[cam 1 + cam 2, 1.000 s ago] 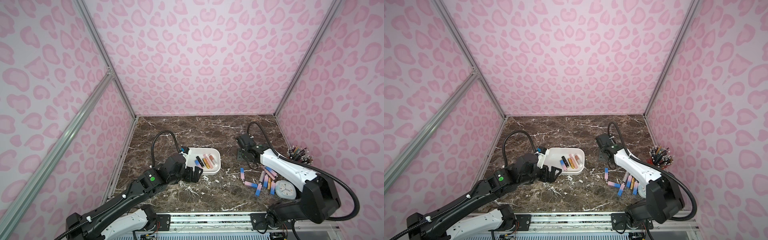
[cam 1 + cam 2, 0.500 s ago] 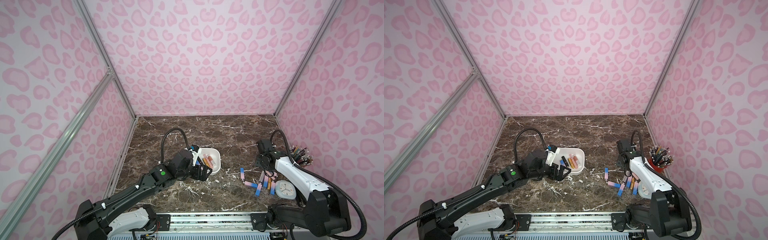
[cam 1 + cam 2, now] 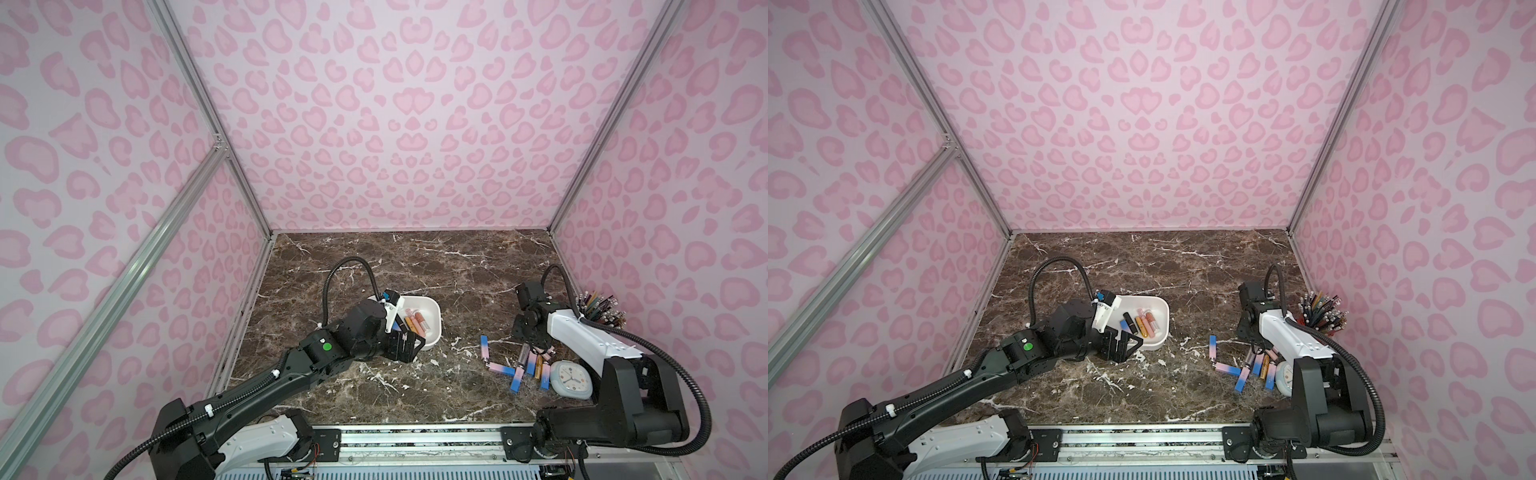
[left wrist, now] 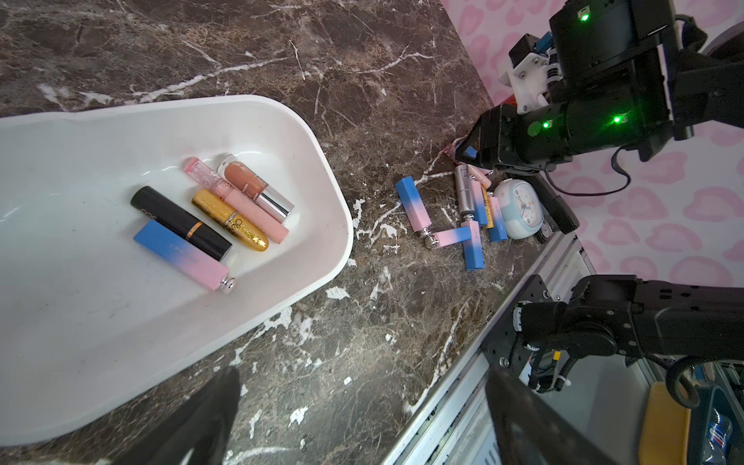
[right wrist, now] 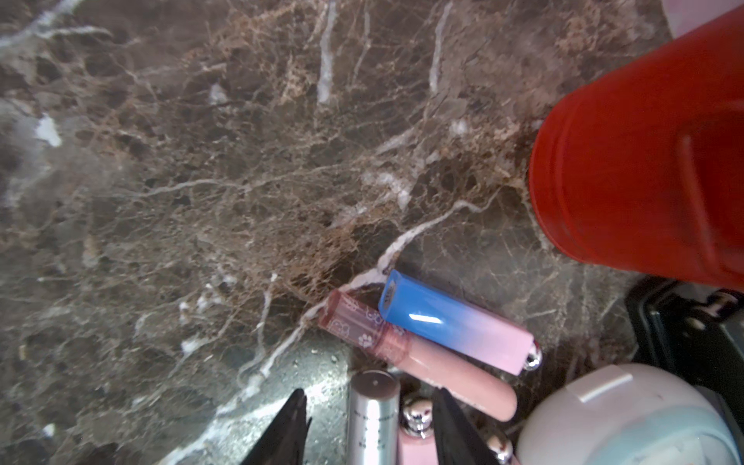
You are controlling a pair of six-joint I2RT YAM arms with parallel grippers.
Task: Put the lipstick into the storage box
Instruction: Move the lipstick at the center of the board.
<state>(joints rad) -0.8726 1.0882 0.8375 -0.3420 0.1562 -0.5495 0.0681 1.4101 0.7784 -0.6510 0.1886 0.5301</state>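
Right gripper (image 5: 369,422) newly down, jaws apart, seemingly astride the silver lipstick (image 5: 372,402).

Storage box (image 4: 80,322): plain white. In it: blue-to-pink gradient lipstick (image 4: 183,257) with silver knob, black lipstick (image 4: 181,223) with gold band, gold glitter lipstick (image 4: 229,221), clear-pink gloss tube (image 4: 237,201), nude-brown gloss (image 4: 255,187) with silver cap. Table (image 3: 415,266): dark brown marble, white veins. On it: loose gradient lipsticks (image 3: 484,349) in the same blue/pink fade, silver tube (image 5: 372,414), paw-print gloss (image 5: 414,354) in rose with white prints and a peach-pink cap. Clock (image 4: 519,209): white face, pale blue body. Cup (image 5: 644,161): red; pencils (image 3: 598,305) mixed colours. Walls (image 3: 395,124): pale pink, darker pink leopard blotches. Left arm (image 3: 257,386): black, green dot. Right arm (image 3: 582,336): white forearm, black joints.
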